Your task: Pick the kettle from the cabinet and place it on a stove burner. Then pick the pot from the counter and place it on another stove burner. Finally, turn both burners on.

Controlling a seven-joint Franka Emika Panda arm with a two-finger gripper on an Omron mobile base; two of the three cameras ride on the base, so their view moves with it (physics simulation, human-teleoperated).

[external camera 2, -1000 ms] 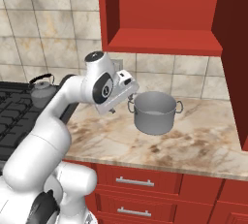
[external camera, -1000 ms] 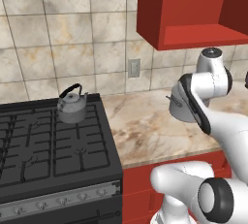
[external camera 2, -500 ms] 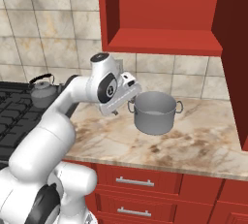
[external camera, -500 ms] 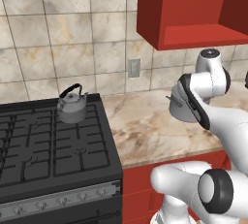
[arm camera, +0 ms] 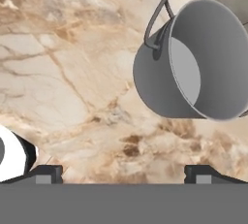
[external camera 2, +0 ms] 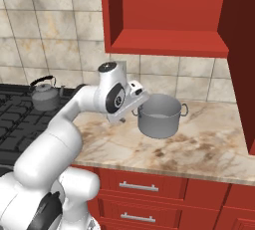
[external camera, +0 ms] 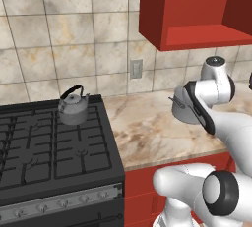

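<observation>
Nearest to me, at the bottom of the hand view, my claw (arm camera: pixel 123 172) has its two dark finger tips set wide apart, one at the lower left and one at the lower right, with nothing between them but bare counter (arm camera: pixel 63 72). I read that spread as preparation for a rim grasp, since the gap looks meant to straddle a wall of metal.

Just beyond the tips, in the upper right of the hand view, sits the pot (arm camera: pixel 193 63), its mouth turned toward the camera and one small side handle showing at its upper left. It rests on the marble, apart from the claw and not yet touched. In the right base view the pot (external camera 2: pixel 159 115) stands at centre frame, just to the right of the wrist, which is why the arm is folded low over the counter edge.

Farther off, at the left of the left base view, the kettle (external camera: pixel 74 105) already sits on a rear grate of the cooktop (external camera: pixel 49 147), so I judge the first leg of the job finished and the pot leg underway.

Farthest and highest, the red cabinet (external camera 2: pixel 169 20) hangs in the upper part of the right base view, its shelf recess open toward me.
</observation>
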